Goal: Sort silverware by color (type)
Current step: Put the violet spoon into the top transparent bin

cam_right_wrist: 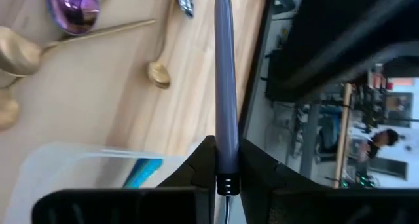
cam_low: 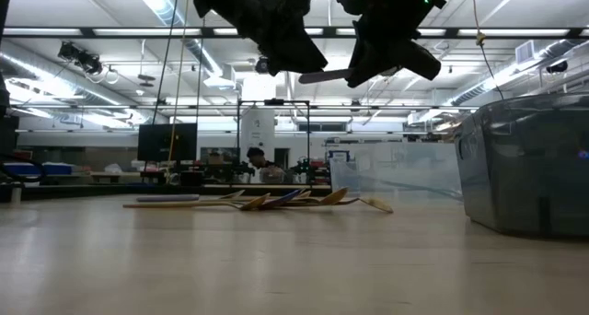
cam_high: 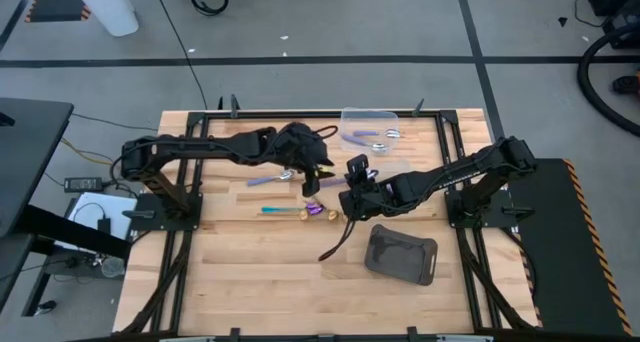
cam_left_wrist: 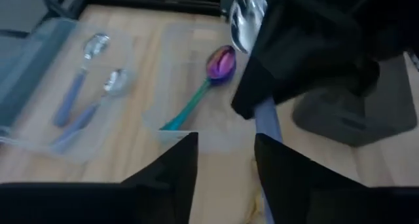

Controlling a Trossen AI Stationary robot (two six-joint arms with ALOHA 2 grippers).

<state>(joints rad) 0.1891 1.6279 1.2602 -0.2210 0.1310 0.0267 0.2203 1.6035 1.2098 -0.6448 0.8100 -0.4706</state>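
Your right hand (cam_right_wrist: 226, 160) is clamped on a lilac-handled spoon (cam_right_wrist: 224, 73) (raised off the surface (cam_high: 260, 272)); your left hand (cam_left_wrist: 226, 165), fingers apart, hovers beside it.

A grey floor (cam_high: 300, 22) crossed by dark tape lines is seen at twelve o'clock of the wooden table (cam_high: 260, 272). Long ceiling lights (cam_low: 175, 6) are seen overhead (a person (cam_low: 256, 160) is seated far behind).

The table (cam_high: 250, 272) is pale, matt planked wood. 2 spoons (cam_left_wrist: 88, 96) with shiny silver metal bowls and matt lilac handles lie in a clear plastic tub (cam_left_wrist: 39, 86). The rainbow spoon (cam_left_wrist: 206, 80) is glossy, iridescent metal. Gold spoons (cam_right_wrist: 26, 50) look satin. The tray (cam_high: 402, 254) is dull dark grey.
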